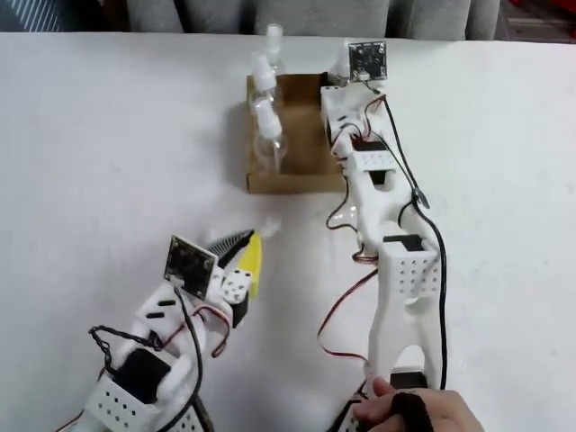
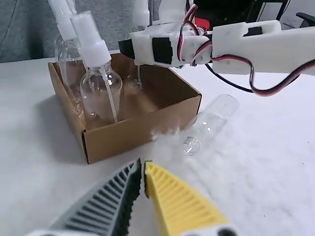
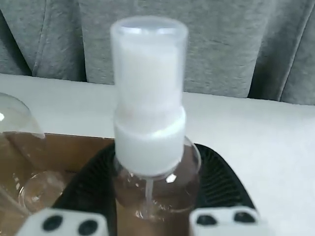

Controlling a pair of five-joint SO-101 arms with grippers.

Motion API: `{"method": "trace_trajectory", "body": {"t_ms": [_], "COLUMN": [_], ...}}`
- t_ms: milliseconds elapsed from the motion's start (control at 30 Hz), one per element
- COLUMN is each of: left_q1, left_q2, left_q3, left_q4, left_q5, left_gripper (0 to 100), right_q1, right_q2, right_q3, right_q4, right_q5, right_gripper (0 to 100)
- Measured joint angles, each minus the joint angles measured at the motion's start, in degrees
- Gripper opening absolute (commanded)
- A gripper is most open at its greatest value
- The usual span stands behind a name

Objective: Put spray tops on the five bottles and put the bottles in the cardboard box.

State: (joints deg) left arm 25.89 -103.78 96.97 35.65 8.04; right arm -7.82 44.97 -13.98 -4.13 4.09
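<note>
Wide white surface (image 1: 108,135) (grey curtain (image 3: 246,44) behind) stretches left of the cardboard box (image 1: 292,184). Right end effector (image 3: 152,187) clamps a capped bottle (image 3: 147,113) at the box; left end effector (image 2: 141,169), tips together, points toward an uncapped bottle (image 2: 209,123) lying just beside it.

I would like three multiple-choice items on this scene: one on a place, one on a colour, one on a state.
1. The uncapped bottle lies: A) inside the cardboard box; B) on the table beside the box; C) in a gripper.
2. The left gripper has fingers coloured: A) yellow and grey; B) both black; C) red and white.
3. The right gripper is: A) open, empty; B) shut on a capped bottle; C) shut on the box.
Answers: 1 B, it lies outside the box; 2 A, both colours show; 3 B, its fingers flank the bottle.
</note>
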Motion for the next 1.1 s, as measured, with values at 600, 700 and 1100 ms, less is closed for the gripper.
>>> {"method": "trace_trajectory", "body": {"t_ms": [600,700,1100], "left_q1": [0.0,0.0,-0.5], "left_q2": [0.0,0.0,0.0], "left_q3": [0.0,0.0,0.0], "left_q4": [0.0,0.0,0.0], "left_q5": [0.0,0.0,0.0], "left_gripper": [2,2,2], "right_q1": [0.0,0.0,0.0], "right_q2": [-2.1,-2.1,-1.9], "right_q3": [0.0,-0.9,-9.1], "right_q4": [5.3,6.3,19.7], "right_q5": [0.0,0.0,0.0], "right_gripper": [1.5,1.5,1.5]}}
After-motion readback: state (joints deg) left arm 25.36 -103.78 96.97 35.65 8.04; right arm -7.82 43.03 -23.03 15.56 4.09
